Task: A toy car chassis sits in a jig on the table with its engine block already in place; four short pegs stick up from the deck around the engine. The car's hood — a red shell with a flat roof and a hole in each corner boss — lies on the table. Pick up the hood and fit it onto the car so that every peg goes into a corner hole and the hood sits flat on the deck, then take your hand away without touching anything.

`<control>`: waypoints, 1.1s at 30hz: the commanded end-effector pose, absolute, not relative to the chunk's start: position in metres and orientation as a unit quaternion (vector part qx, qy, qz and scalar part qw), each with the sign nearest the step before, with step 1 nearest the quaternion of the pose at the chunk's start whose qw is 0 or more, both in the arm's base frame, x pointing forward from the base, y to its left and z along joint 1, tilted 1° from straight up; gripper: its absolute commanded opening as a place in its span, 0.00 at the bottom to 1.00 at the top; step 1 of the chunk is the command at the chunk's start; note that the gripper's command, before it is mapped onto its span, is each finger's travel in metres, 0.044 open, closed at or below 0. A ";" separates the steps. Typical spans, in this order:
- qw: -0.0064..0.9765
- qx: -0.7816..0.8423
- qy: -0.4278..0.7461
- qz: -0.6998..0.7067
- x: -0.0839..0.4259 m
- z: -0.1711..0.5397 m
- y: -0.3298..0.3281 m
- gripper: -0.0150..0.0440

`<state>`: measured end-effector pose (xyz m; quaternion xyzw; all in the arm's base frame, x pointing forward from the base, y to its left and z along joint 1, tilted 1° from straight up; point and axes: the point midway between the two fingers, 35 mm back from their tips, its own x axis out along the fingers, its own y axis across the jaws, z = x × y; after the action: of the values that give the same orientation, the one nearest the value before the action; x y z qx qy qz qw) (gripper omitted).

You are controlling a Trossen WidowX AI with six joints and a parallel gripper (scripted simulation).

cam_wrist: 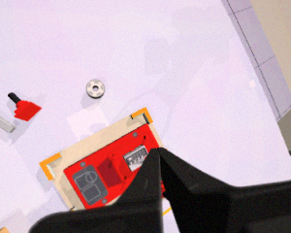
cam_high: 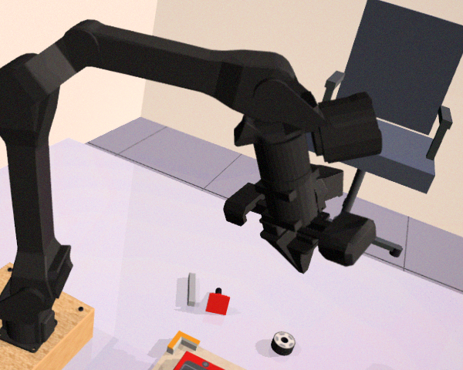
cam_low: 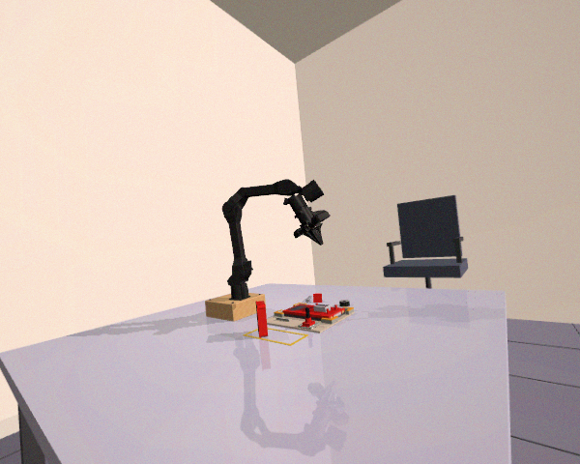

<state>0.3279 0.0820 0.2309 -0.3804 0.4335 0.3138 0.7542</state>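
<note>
My gripper [cam_high: 303, 270] [cam_low: 321, 243] [cam_wrist: 156, 153] is shut and empty, pointing down high above the table. The car chassis [cam_low: 291, 311] [cam_wrist: 118, 147] lies in the beige jig [cam_high: 164, 361] [cam_low: 293, 324] [cam_wrist: 87, 150], which has orange corners. The grey engine block [cam_low: 322, 307] [cam_wrist: 136, 157] sits on its red deck; the pegs are too small to make out clearly. A red upright piece [cam_low: 262, 319], apparently the hood on its edge, stands at the yellow outline [cam_low: 298, 339]. Its corner holes do not show. My fingers hide this piece and the deck's near part in the wrist view.
A black wheel with a pale hub [cam_high: 283, 343] [cam_low: 344, 303] [cam_wrist: 95, 88], a red piece with a black stub [cam_high: 217, 304] [cam_low: 317, 298] [cam_wrist: 26, 112] and a grey bar [cam_high: 191, 289] [cam_wrist: 1, 121] lie beyond the jig. Another red-and-black piece [cam_low: 307, 322] stands at its near side.
</note>
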 end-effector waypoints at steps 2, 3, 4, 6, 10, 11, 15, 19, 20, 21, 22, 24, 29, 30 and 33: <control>0.787 -0.242 0.537 0.183 0.330 0.198 0.003 0.25; 0.791 -0.215 0.551 0.159 0.328 0.192 -0.010 0.25; 0.793 -0.188 0.564 0.134 0.325 0.187 -0.024 0.25; 0.793 -0.133 0.588 0.083 0.318 0.177 -0.051 0.25; 0.782 -0.021 0.623 -0.020 0.297 0.157 -0.100 0.25; 0.776 0.007 0.628 -0.047 0.290 0.152 -0.112 0.25; 0.743 0.120 0.641 -0.150 0.258 0.133 -0.153 0.25; 0.692 0.231 0.636 -0.250 0.220 0.115 -0.186 0.25; 0.677 0.258 0.632 -0.274 0.210 0.110 -0.193 0.25; 0.664 0.281 0.628 -0.293 0.201 0.107 -0.199 0.25; 0.655 0.294 0.626 -0.305 0.196 0.105 -0.202 0.25; 0.652 0.298 0.625 -0.309 0.194 0.104 -0.203 0.25; 0.652 0.298 0.625 -0.309 0.194 0.104 -0.203 0.25; 0.652 0.298 0.625 -0.309 0.194 0.104 -0.203 0.25; 0.652 0.298 0.625 -0.309 0.194 0.104 -0.203 0.25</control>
<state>0.1979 -0.2020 0.1068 0.2910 0.6228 -0.3024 0.6604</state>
